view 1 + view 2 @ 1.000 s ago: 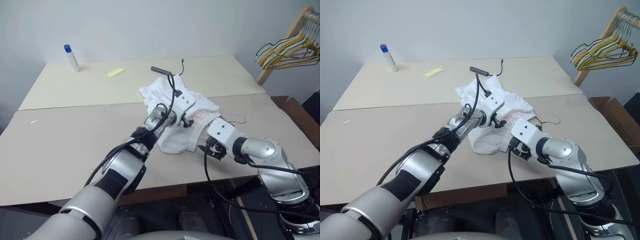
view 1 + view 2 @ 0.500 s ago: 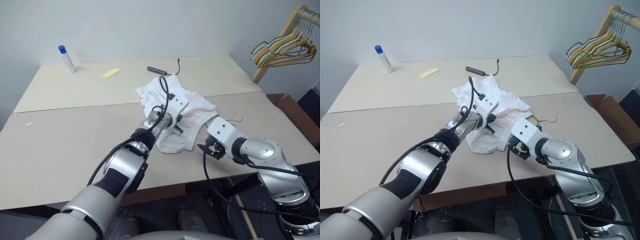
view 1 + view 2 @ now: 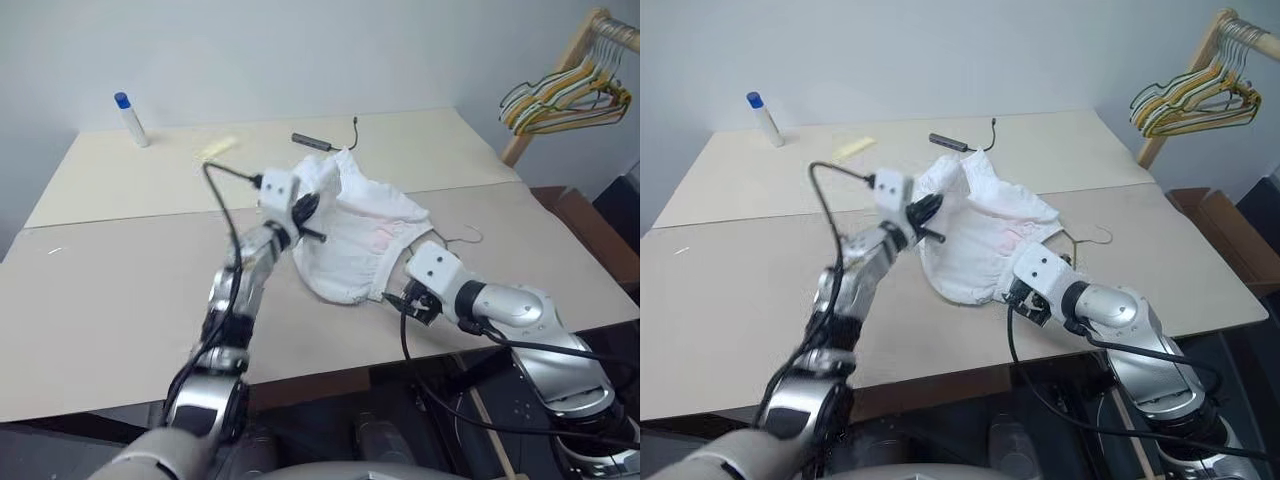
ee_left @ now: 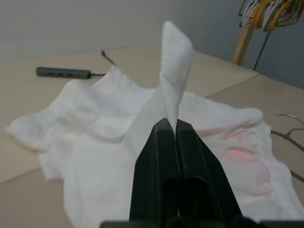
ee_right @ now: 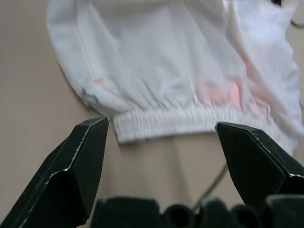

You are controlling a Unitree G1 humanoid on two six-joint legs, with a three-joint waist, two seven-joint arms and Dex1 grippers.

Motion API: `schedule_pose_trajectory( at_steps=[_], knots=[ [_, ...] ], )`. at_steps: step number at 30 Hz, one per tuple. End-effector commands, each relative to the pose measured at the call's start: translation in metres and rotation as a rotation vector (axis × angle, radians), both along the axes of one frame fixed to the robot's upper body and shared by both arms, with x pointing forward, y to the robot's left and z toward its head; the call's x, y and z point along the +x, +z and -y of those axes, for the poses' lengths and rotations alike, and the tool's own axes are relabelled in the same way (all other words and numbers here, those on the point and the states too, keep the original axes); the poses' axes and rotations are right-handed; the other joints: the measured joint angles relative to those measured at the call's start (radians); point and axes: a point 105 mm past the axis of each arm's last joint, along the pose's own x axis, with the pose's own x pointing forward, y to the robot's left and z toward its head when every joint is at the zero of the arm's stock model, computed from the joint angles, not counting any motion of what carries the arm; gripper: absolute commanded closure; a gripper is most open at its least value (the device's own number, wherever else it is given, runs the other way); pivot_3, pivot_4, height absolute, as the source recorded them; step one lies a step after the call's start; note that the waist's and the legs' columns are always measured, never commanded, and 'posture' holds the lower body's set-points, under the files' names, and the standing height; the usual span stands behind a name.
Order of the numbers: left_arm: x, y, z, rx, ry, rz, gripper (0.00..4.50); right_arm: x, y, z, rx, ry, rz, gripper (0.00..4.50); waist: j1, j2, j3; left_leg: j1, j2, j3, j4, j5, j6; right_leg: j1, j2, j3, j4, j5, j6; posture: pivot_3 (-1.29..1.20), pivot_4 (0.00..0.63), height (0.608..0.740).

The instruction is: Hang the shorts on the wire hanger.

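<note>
The left tool (image 4: 172,129) has clamped on the shorts (image 3: 350,240) and lifted them toward 10 o'clock; the right tool (image 5: 161,142) waits, fingers apart.

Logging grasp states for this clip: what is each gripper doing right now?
Left gripper: shut on a fold of the shorts.
Right gripper: open, holding nothing, facing the shorts' waistband.

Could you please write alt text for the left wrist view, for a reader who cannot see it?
The left gripper, shut on a fold of the white shorts, lifts that fold upright while the rest of the shorts lies on the beige table. Beyond the shorts lies a grey bar-shaped hub with its cable. Part of the wire hanger shows beside the shorts.
</note>
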Motion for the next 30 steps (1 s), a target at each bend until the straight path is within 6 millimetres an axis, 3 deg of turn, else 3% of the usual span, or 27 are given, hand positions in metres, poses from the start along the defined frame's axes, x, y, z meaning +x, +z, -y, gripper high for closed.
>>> schedule_pose_trajectory(
  at_steps=[1,7,12,18,21,30],
  knots=[
    [-0.022,0.024,-0.012,-0.036,0.088,0.051,4.46,-0.004,0.021,-0.008,0.070,0.144,0.084,0.29,0.010,0.000,0.000,0.001,0.000,0.000,0.000,0.000,0.000,0.001,0.000,0.000,0.000,0.000,0.000,-0.05,0.000,0.740],
    [-0.041,0.011,-0.045,-0.072,0.341,-0.028,4.46,-0.012,0.028,-0.007,0.177,0.312,0.021,0.29,0.056,-0.001,0.000,0.008,-0.001,0.000,0.002,0.000,0.001,0.011,0.000,-0.001,-0.004,0.001,0.001,-0.01,0.000,0.740],
    [-0.053,-0.004,-0.070,-0.118,0.532,-0.095,4.46,-0.003,0.025,-0.002,0.177,0.327,-0.004,0.29,0.067,-0.001,0.000,0.008,-0.001,0.000,0.002,-0.001,0.001,0.012,0.000,-0.002,-0.004,0.001,0.000,0.02,0.000,0.740],
    [-0.074,-0.028,-0.066,-0.191,0.543,-0.261,4.46,0.002,0.019,0.002,0.150,0.339,-0.028,0.29,0.089,-0.001,0.000,0.008,-0.001,0.001,0.002,-0.001,0.001,0.012,0.000,-0.002,-0.005,0.001,0.000,0.05,0.007,0.740],
    [-0.080,-0.029,-0.063,-0.232,0.508,-0.292,3.91,0.004,0.017,0.003,0.146,0.342,-0.032,0.29,0.102,-0.001,0.000,0.007,-0.001,0.002,0.002,-0.001,0.001,0.011,0.000,-0.002,-0.005,0.001,0.000,0.06,0.010,0.740],
    [-0.099,-0.005,-0.078,-0.192,0.465,-0.234,1.18,-0.001,0.012,-0.002,0.142,0.369,-0.052,0.29,0.112,-0.001,0.000,0.007,-0.001,0.003,0.002,-0.001,0.001,0.011,0.000,-0.003,-0.005,0.001,0.000,0.08,0.014,0.740]
  ],
)
